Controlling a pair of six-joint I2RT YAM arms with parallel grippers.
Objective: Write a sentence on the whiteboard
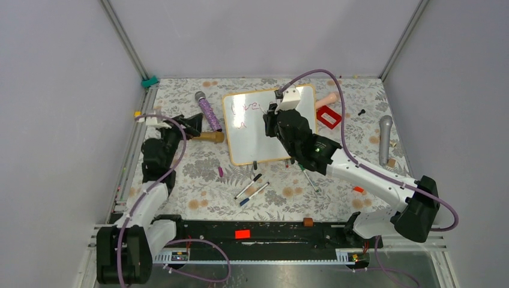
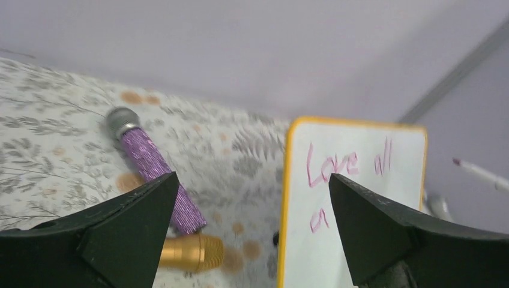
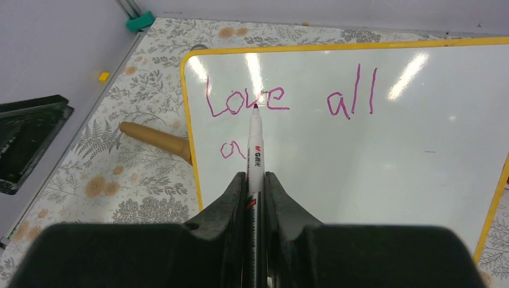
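Gripping a white marker (image 3: 256, 144) by its barrel — right claw (image 3: 256, 180) clamped tight on it, tip out over the whiteboard (image 3: 420, 180). Board: middle of the counter (image 1: 198, 180), toward its far edge. Of the sentence (image 3: 351, 99): "Love all" along the top, a lone "a" begun beneath, by the board's left edge. Idle: left claw (image 2: 253, 180), jaws wide apart, holding nothing, near the counter's left edge. Risks — unbraced board may slide under pen pressure; tip, seen near "Love", could smudge wet ink; barrel may twist in the grip.

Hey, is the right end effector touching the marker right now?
Touching. The right wrist view shows the right end effector shut on the marker, its barrel clamped from both sides with no gap.
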